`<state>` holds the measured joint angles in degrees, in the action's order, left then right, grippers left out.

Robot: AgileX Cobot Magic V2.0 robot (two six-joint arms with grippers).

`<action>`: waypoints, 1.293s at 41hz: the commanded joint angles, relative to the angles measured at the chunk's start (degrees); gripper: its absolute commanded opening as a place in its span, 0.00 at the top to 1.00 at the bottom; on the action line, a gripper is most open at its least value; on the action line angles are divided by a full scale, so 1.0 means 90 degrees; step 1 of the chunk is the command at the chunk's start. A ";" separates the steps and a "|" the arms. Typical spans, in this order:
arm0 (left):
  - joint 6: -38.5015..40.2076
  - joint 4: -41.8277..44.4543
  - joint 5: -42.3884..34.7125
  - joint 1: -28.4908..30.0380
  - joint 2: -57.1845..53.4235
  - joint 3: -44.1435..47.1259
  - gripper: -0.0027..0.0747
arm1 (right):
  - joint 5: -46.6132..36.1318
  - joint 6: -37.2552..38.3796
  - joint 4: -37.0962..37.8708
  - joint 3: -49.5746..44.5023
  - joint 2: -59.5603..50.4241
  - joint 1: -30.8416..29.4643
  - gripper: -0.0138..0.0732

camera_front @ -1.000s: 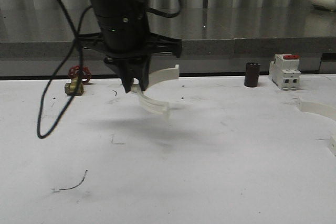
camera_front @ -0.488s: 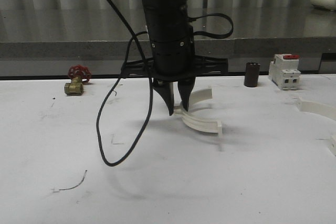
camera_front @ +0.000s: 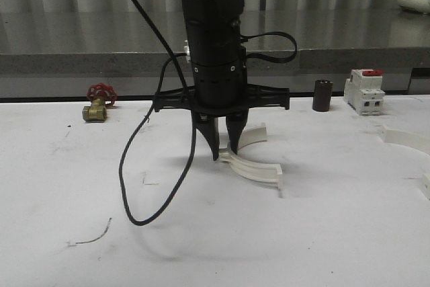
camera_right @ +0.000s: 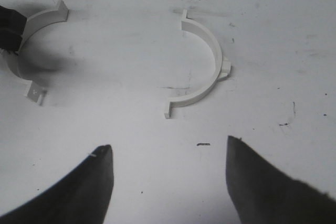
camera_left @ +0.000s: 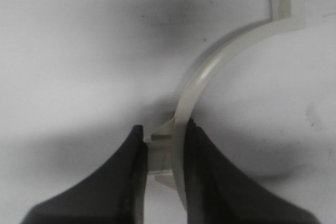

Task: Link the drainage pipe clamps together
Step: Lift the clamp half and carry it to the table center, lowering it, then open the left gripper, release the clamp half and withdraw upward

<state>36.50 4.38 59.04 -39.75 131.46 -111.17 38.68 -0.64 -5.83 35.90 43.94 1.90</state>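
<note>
- The left gripper point(camera_front: 226, 150), black and pointing straight down from its arm near the middle of the white worktop point(camera_front: 201, 233), has its jaws clamped on a white plastic semicircular pipe clamp half point(camera_front: 252, 156).
- In the left wrist view the same gripper point(camera_left: 163, 156) pinches the band of this held clamp half point(camera_left: 210, 77) at its middle, where a small lug sticks out between the two dark fingers point(camera_left: 126, 182); one square end tab shows at the band's far end.
- From the front, the held half lies low over the worktop, its arc opening to the right and its near end tab at or just above the surface; whether it touches cannot be told.
- The second white semicircular clamp half point(camera_front: 410, 142) lies flat on the worktop at the far right, well apart from the held one.
- In the right wrist view this second half point(camera_right: 202, 61) sits ahead of the right gripper point(camera_right: 168, 182), whose jaws stand wide apart with nothing between them; the held half point(camera_right: 31, 40) shows off to one side.
- Along the far edge of the worktop stand a brass valve with a red handwheel point(camera_front: 97, 102) at the left, and a dark cylinder point(camera_front: 322, 95) and a white boxy breaker with a red top point(camera_front: 363, 91) at the right.
- A black cable point(camera_front: 144, 166) hangs in a loop from the left arm.
</note>
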 commanded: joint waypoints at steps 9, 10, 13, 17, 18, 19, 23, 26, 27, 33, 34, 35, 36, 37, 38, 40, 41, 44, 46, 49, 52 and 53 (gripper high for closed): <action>0.0087 -0.0012 -0.0204 -0.0033 -0.0395 -0.0200 0.65 | -0.0332 -0.0030 0.0022 0.0225 0.0001 -0.0031 0.27; 0.0087 0.0000 -0.0204 -0.0033 -0.0395 -0.0200 0.64 | -0.0332 -0.0030 0.0022 0.0225 0.0001 -0.0031 0.27; 0.0087 0.0000 -0.0220 -0.0033 -0.0395 -0.0200 0.62 | -0.0332 -0.0030 0.0022 0.0225 0.0001 -0.0031 0.27; 0.0087 0.0000 -0.0246 -0.0033 -0.0395 -0.0200 0.61 | -0.0332 -0.0030 0.0022 0.0225 0.0001 -0.0031 0.27; 0.0087 0.0000 -0.0246 -0.0033 -0.0395 -0.0200 0.61 | -0.0332 -0.0030 0.0022 0.0225 0.0001 -0.0031 0.27; 0.0087 0.0000 -0.0246 -0.0033 -0.0395 -0.0200 0.61 | -0.0332 -0.0030 0.0022 0.0225 0.0001 -0.0031 0.27; 0.0087 -0.0011 -0.0246 -0.0033 -0.0441 -0.0200 0.61 | -0.0332 -0.0030 0.0022 0.0225 0.0001 -0.0031 0.27; -0.0038 -0.0011 -0.0246 -0.0033 -0.0561 -0.0200 0.61 | -0.0332 -0.0030 0.0022 0.0225 0.0001 -0.0031 0.27; -0.0110 -0.0011 -0.0257 -0.0033 -0.0597 -0.0200 0.61 | -0.0332 -0.0030 0.0022 0.0225 0.0001 -0.0031 0.27; -0.1184 -0.0012 -0.0101 -0.0011 -0.1147 -0.0200 0.61 | -0.0332 -0.0030 0.0022 0.0225 0.0001 -0.0031 0.27; -0.1396 -0.0012 -0.0041 -0.0005 -0.1295 -0.0200 0.61 | -0.0332 -0.0030 0.0022 0.0225 0.0001 -0.0031 0.27; -0.1629 -0.0012 0.0015 0.0019 -0.1412 -0.0200 0.61 | -0.0332 -0.0030 0.0022 0.0225 0.0001 -0.0031 0.27; -0.1920 -0.0031 0.0116 0.0046 -0.1533 -0.0200 0.61 | -0.0332 -0.0030 0.0022 0.0225 0.0001 -0.0031 0.27; -0.2111 -0.0045 0.0197 0.0065 -0.1694 -0.0200 0.61 | -0.0332 -0.0030 0.0022 0.0225 0.0001 -0.0031 0.27; -0.2299 -0.0045 0.0280 0.0100 -0.1818 -0.0200 0.61 | -0.0332 -0.0030 0.0022 0.0225 0.0001 -0.0031 0.27; -0.2662 -0.0045 0.0356 0.0179 -0.2141 -0.0149 0.61 | -0.0332 -0.0030 0.0022 0.0225 0.0001 -0.0031 0.27; -0.2793 -0.0045 0.0407 0.0224 -0.2279 -0.0110 0.61 | -0.0332 -0.0030 0.0022 0.0225 0.0001 -0.0031 0.27; -0.3303 -0.0113 0.0514 0.0372 -0.2784 0.0071 0.61 | -0.0332 -0.0030 0.0022 0.0225 0.0001 -0.0031 0.27; -0.3596 -0.0300 0.0485 0.0488 -0.3105 0.0278 0.61 | -0.0332 -0.0030 0.0022 0.0225 0.0001 -0.0031 0.27; -0.4136 -0.0751 0.0312 0.0694 -0.3687 0.0707 0.61 | -0.0332 -0.0030 0.0022 0.0225 0.0001 -0.0031 0.27; -0.4641 -0.1240 -0.0073 0.0939 -0.4310 0.1273 0.61 | -0.0332 -0.0030 0.0022 0.0225 0.0001 -0.0031 0.27; -0.4780 -0.1416 -0.0202 0.1042 -0.4562 0.1459 0.61 | -0.0332 -0.0030 0.0022 0.0225 0.0001 -0.0031 0.27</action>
<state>-0.41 -2.48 62.88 -32.88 99.64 -101.92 38.68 -0.64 -5.83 35.90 43.94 1.90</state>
